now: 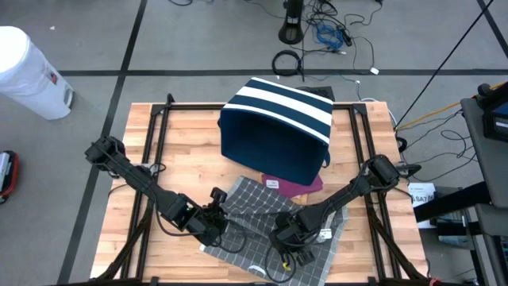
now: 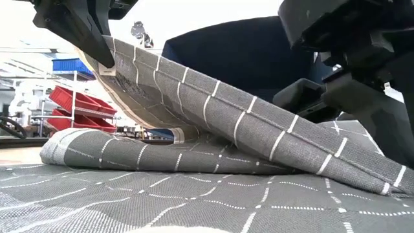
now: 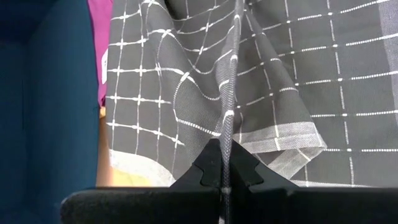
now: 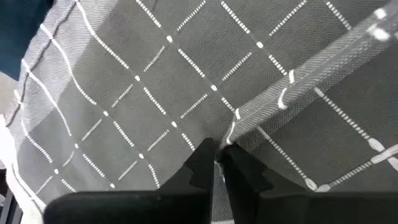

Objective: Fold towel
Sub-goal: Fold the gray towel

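Towel, lower centre: thin, limp, sags between grips. Left gripper and right gripper both pinch its hem; you probably should keep to edges.

Both arms bent low toward the bottom centre of the high view. Left gripper left of centre, fingers pinched tight on the towel. Right gripper right of centre, fingers closed on a fold.
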